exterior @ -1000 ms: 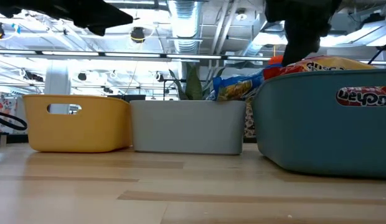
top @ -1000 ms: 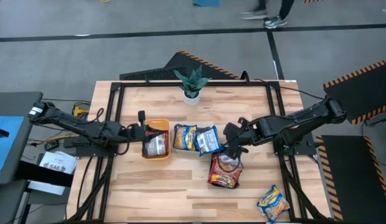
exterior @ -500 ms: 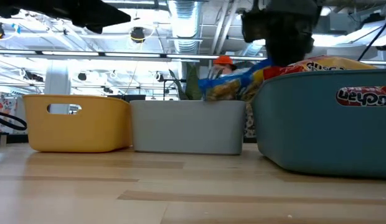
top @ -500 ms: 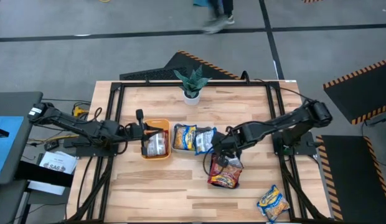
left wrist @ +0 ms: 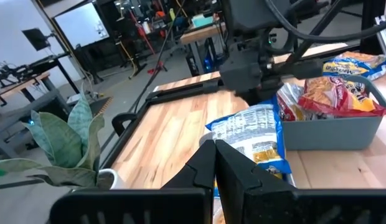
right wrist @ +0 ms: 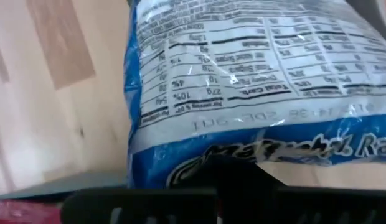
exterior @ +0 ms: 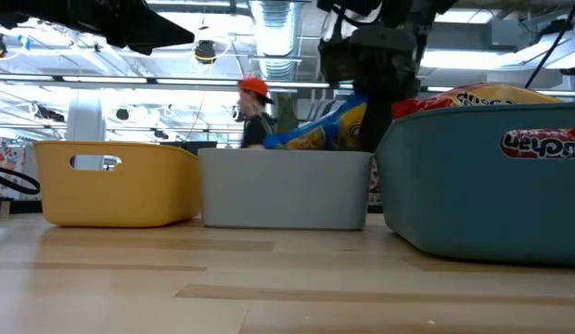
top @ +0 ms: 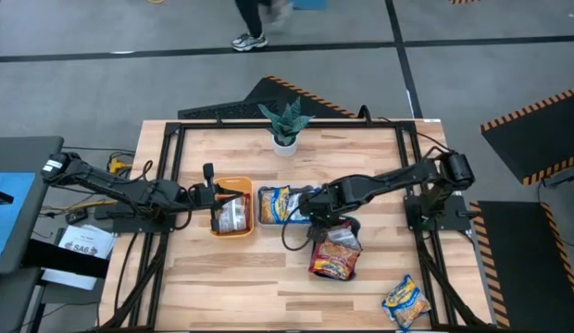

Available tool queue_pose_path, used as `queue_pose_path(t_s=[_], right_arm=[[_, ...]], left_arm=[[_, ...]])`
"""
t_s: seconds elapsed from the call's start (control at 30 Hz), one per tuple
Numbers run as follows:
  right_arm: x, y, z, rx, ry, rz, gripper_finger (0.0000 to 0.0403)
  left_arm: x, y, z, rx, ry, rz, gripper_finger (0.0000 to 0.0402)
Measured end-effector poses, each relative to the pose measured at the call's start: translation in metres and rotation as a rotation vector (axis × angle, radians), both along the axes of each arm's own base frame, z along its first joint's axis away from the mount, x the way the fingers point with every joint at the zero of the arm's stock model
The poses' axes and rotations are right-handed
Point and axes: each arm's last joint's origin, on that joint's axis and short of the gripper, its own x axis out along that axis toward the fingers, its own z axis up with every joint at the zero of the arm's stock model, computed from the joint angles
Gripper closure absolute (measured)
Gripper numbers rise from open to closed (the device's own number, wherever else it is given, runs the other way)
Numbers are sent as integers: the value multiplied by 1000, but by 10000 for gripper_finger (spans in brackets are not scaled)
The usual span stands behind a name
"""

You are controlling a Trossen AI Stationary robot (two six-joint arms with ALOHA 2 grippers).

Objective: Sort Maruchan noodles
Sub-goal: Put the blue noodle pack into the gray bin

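Blue-and-yellow noodle packet point(top: 304, 205) is hanging over the grey tray point(top: 265, 222) at tabletop centre, right gripper point(top: 315, 215) clamped on its edge; thin pinch is risking slipping. Left gripper point(top: 213, 192), fingers together, is waiting at 9 o'clock.

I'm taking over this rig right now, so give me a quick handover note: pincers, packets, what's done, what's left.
Right pincer: shut on a blue-and-yellow packet, over the grey middle tray.
Left pincer: shut, empty, waiting above the orange tray.
Done: silver-and-red packet in the orange tray, one yellow-and-blue packet in the grey tray, orange-red packets in the teal tray.
Left: release the held packet; one packet lies loose at the table's near-right corner.
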Motion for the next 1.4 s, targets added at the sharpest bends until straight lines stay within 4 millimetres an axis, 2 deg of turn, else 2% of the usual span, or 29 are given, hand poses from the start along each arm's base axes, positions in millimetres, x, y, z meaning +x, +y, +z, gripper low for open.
queue_pose_path(t_s=[0.23,0.3,0.5,0.63,0.73,0.9,1.13,1.27,1.4], right_arm=[[-20,8,35,-56,64,-6,391],[-25,8,40,-76,57,-28,391],[-20,12,48,-114,-55,-3,390],[-12,16,50,-111,-135,12,390],[-12,15,45,-101,-119,20,390],[-8,12,25,-103,-70,0,390],[8,4,2,-99,-43,14,390],[6,1,13,-110,-94,35,390],[-6,-1,41,-146,-159,31,389]], left_arm=[[0,0,0,1,3,2,401],[0,0,0,1,4,2,401],[0,0,-1,2,10,-1,401],[0,0,-1,3,12,-1,401],[0,0,-1,3,11,-2,401],[0,0,-1,3,12,-2,401],[0,0,-1,3,10,-2,401],[0,0,-1,3,12,-1,401],[0,0,-1,3,13,-1,401]])
